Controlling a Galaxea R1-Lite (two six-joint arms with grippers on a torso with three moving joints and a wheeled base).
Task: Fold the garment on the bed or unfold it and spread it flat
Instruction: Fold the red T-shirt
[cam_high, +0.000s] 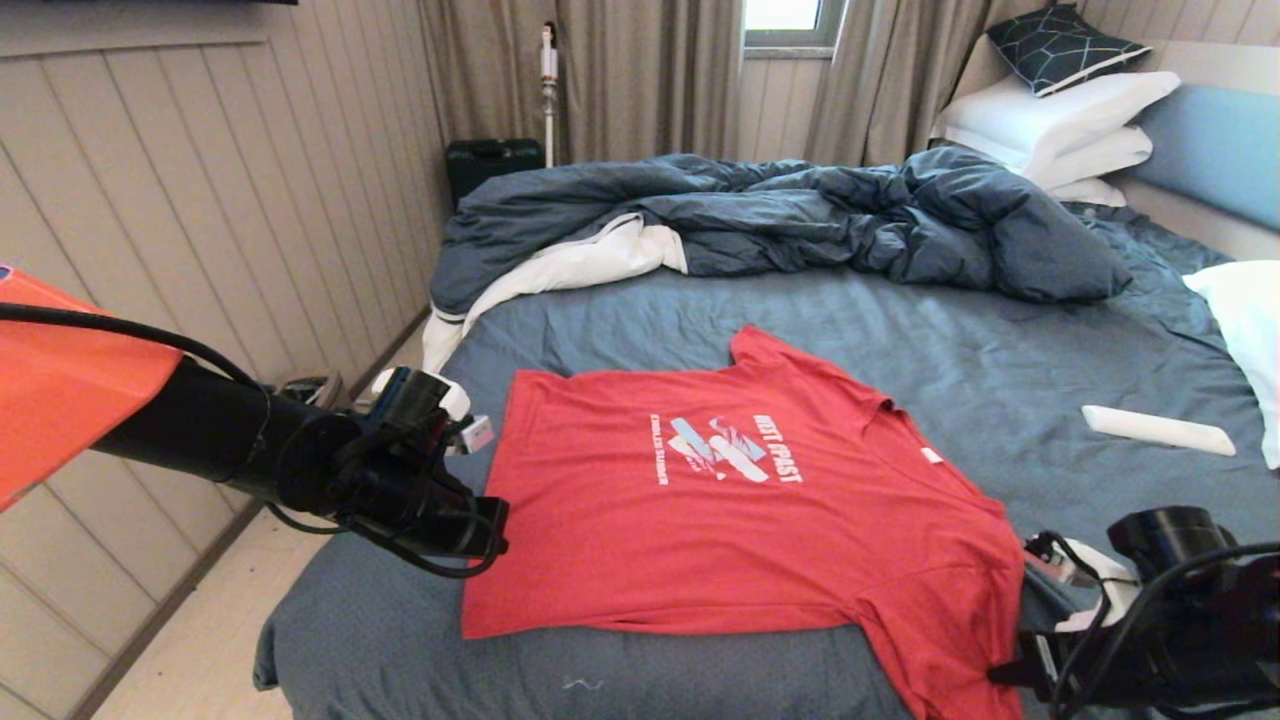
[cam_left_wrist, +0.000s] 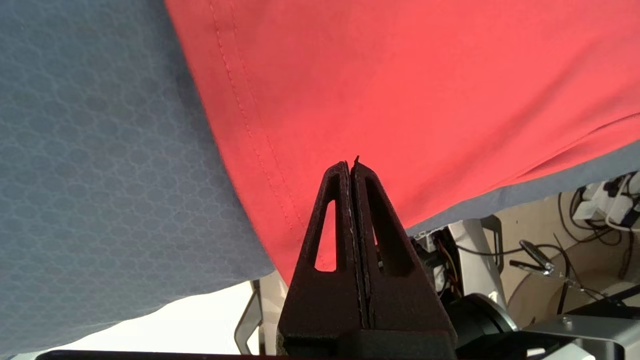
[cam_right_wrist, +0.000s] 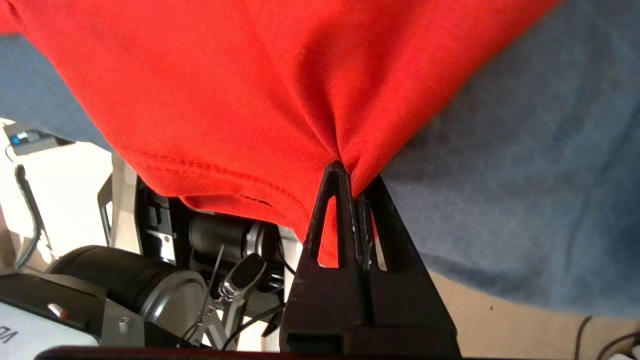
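T-shirt (cam_high: 740, 500) lies spread, print up, on the near part of the bed (cam_high: 980, 370), its near sleeve over the edge. Right gripper (cam_right_wrist: 352, 182): jaws clenched on a fold of that sleeve. Left gripper (cam_left_wrist: 351, 167): jaws closed at the hem corner, empty as far as I can tell. Risk: pulling with one-sided hold would skew or bunch the cloth, or drag it off the bed.

My left arm reaches in from the left, its end effector (cam_left_wrist: 353, 167) pressed closed with nothing between the fingers. My right arm sits low at the near right, its end effector (cam_right_wrist: 350, 175) clamped on a pinch of the red shirt (cam_right_wrist: 225, 90).
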